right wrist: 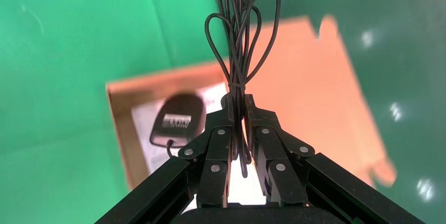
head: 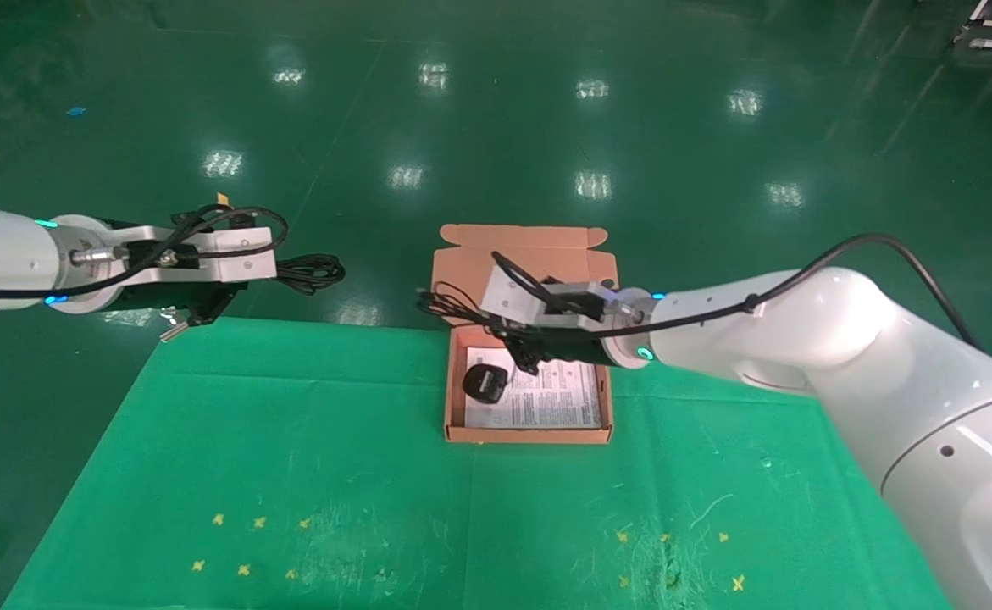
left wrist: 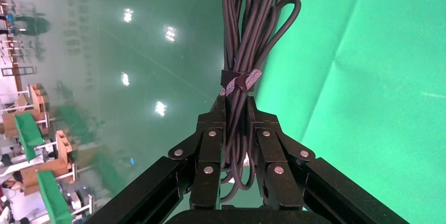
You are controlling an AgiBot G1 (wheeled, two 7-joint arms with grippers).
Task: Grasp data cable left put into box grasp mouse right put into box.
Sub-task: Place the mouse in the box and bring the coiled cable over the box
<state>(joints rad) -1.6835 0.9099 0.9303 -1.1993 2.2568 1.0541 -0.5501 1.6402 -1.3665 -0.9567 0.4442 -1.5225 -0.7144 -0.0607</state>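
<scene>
The box (head: 529,434) sits open on the table (head: 292,474). The right gripper (right wrist: 239,129), clamped on the mouse (head: 484,381) cord, should lower before letting go. Off the table's far left, the left gripper (left wrist: 237,129) grips the data cable (left wrist: 247,50).

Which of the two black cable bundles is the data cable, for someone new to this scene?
Start at the green cloth table. Beyond its far left corner, off the table, the left gripper is shut on the data cable. It is the thicker bundle bound by a strap, unlike the thin mouse cord that the right gripper holds over the box.
</scene>
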